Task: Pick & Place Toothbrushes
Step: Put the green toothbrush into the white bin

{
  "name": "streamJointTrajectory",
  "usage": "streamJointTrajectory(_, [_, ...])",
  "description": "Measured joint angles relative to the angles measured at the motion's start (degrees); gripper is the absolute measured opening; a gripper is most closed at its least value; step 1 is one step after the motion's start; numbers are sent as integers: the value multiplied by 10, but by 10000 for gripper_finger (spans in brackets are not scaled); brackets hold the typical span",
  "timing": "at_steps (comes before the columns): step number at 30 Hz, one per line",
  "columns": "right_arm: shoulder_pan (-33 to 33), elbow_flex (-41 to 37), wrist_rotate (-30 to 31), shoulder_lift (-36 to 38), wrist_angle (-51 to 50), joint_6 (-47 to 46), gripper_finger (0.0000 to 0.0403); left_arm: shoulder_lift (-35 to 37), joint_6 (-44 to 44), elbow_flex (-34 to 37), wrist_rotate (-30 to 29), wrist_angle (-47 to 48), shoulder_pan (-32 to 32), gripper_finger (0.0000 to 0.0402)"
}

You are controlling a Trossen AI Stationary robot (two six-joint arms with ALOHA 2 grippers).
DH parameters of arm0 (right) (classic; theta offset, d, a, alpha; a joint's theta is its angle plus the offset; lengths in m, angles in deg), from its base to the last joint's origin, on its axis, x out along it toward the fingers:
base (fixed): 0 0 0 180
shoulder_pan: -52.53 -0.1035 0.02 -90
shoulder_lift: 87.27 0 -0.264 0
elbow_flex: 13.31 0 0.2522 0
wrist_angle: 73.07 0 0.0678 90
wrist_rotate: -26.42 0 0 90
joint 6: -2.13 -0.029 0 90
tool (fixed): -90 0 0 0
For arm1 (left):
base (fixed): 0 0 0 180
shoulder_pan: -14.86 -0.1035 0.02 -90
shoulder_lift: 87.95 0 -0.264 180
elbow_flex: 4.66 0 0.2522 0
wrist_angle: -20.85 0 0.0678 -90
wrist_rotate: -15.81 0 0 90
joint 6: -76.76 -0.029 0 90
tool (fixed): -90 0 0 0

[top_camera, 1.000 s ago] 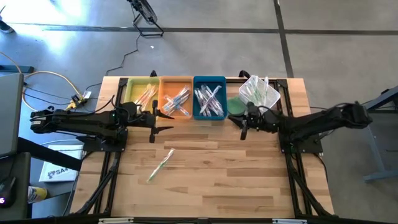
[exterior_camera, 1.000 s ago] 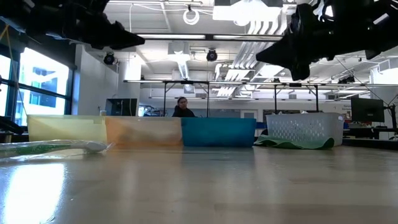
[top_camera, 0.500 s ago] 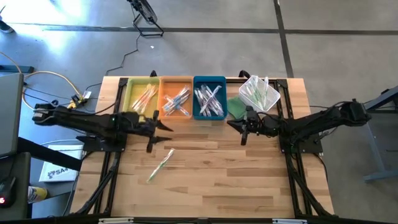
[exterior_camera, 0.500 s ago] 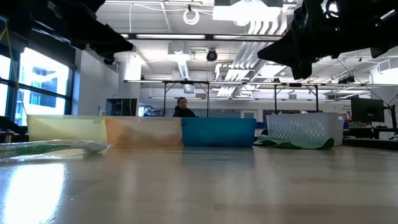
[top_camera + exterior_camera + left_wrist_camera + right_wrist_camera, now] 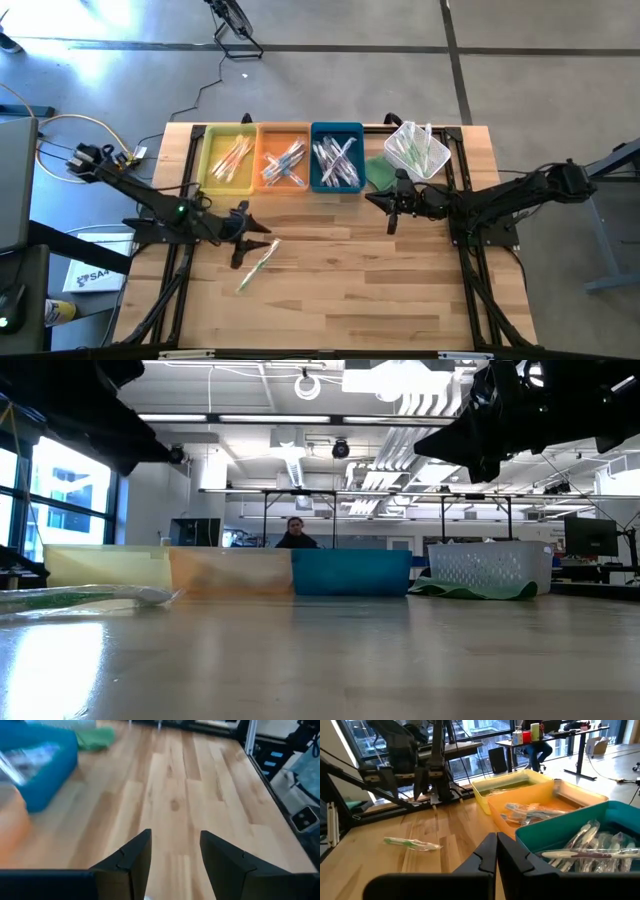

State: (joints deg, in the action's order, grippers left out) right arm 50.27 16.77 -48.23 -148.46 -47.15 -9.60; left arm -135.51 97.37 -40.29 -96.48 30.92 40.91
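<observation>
Hovering left end effector [image 5: 250,240], fingers apart, over toothbrush [image 5: 257,265].

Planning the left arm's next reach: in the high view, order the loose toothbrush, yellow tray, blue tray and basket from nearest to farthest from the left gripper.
From the left gripper:
1. Loose toothbrush, just beside it.
2. Yellow tray, far-left edge.
3. Blue tray, far-centre.
4. Basket, far-right.
</observation>
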Motion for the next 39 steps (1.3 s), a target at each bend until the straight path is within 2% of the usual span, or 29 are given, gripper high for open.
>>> streamJointTrajectory(3, [0,0,0,0,-1,3,4,-32,38,-23,-1,11,20,164])
streamJointTrajectory(7, [0,0,0,0,-3,18,4,-83,20,-89,0,15,30,164])
streamJointTrajectory(9, [0,0,0,0,-3,22,4,-104,19,-134,5,48,29,164])
streamJointTrajectory(12, [0,0,0,0,-4,28,4,-131,54,-205,7,192,29,164])
streamJointTrajectory(15, [0,0,-5,0,-6,30,4,-163,174,-267,11,385,29,164])
streamJointTrajectory(17, [0,0,-5,0,-13,30,4,-187,254,-296,42,479,28,164])
streamJointTrajectory(19, [0,0,-5,0,-15,30,4,-210,307,-307,88,529,28,164])
streamJointTrajectory(23, [0,0,-5,0,-24,30,4,-246,338,-308,160,528,29,164])
streamJointTrajectory(32, [0,0,-5,0,-28,30,4,-303,342,-310,189,461,28,164])
streamJointTrajectory(39, [0,0,-5,0,-31,33,4,-333,437,-309,249,481,29,164])
